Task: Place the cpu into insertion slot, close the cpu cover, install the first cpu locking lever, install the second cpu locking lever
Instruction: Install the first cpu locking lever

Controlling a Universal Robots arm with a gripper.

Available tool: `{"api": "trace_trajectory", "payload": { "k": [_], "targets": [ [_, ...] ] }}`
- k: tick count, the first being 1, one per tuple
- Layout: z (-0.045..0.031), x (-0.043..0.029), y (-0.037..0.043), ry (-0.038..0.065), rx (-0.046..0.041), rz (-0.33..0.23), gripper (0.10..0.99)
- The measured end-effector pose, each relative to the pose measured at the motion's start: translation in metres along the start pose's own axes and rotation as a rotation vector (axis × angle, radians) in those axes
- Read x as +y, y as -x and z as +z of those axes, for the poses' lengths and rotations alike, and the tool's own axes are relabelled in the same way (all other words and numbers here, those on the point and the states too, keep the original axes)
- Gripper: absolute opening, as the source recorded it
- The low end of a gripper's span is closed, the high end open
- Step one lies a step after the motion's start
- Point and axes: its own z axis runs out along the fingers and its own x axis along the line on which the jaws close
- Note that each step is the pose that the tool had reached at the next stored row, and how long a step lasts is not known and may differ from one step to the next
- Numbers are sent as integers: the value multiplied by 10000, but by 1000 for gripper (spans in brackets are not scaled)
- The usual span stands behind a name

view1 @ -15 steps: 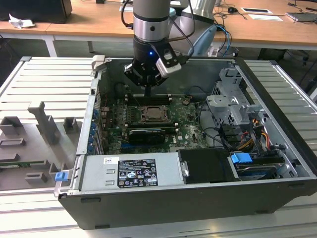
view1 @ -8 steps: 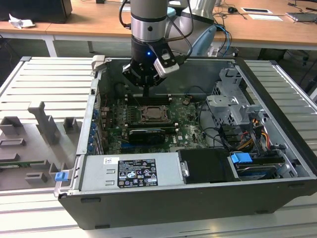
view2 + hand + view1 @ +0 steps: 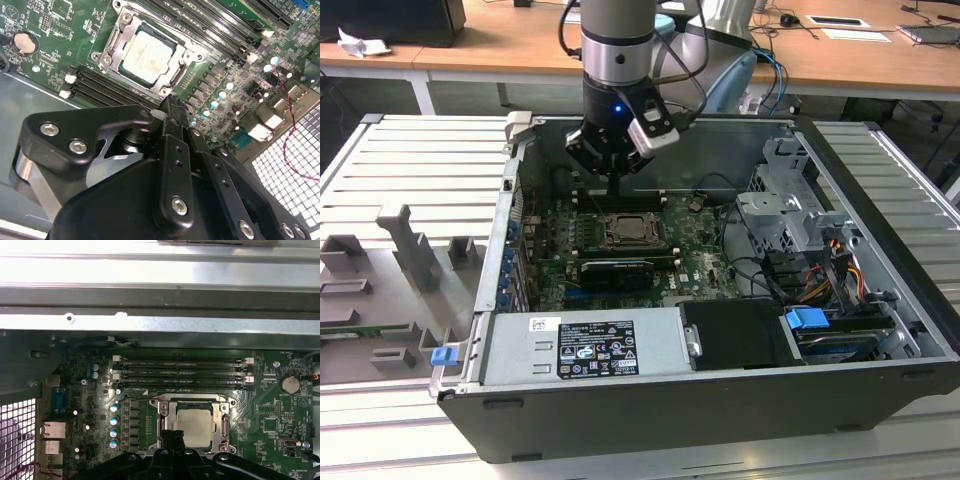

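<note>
Jaws together, empty; just beside cpu (image 3: 148,55)

We see the cpu (image 3: 148,54) lying in the insertion slot (image 3: 609,233) at the exterior view's centre, with the gripper (image 3: 613,186) just above it in frame. The graphics card (image 3: 617,270) lies just below the slot, and the drive cage (image 3: 790,215) stands at right.

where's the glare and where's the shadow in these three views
First wrist view: a strong glare band washes out the metal case wall, while the chip is evenly lit. Second wrist view: the perforated grille is blown out white, and the end effector is a dark mass in front. Exterior view: the green board sits in the case's shade.
</note>
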Motion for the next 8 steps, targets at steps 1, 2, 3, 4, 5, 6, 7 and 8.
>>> {"api": "trace_trajectory", "payload": {
  "k": [1,2,3,4,5,6,7,8],
  "targets": [
    [1,0,-5,0,-7,0,106],
    [2,0,-8,0,-12,0,106],
    [1,0,-13,-1,-18,-1,106],
    [2,0,-16,-1,-22,-1,106],
    [3,0,-22,1,-25,-1,106],
    [4,0,-28,0,-25,-1,106],
    [5,0,-42,-1,-26,-1,106],
    [6,0,-65,0,-31,-1,106]
  ]
}}
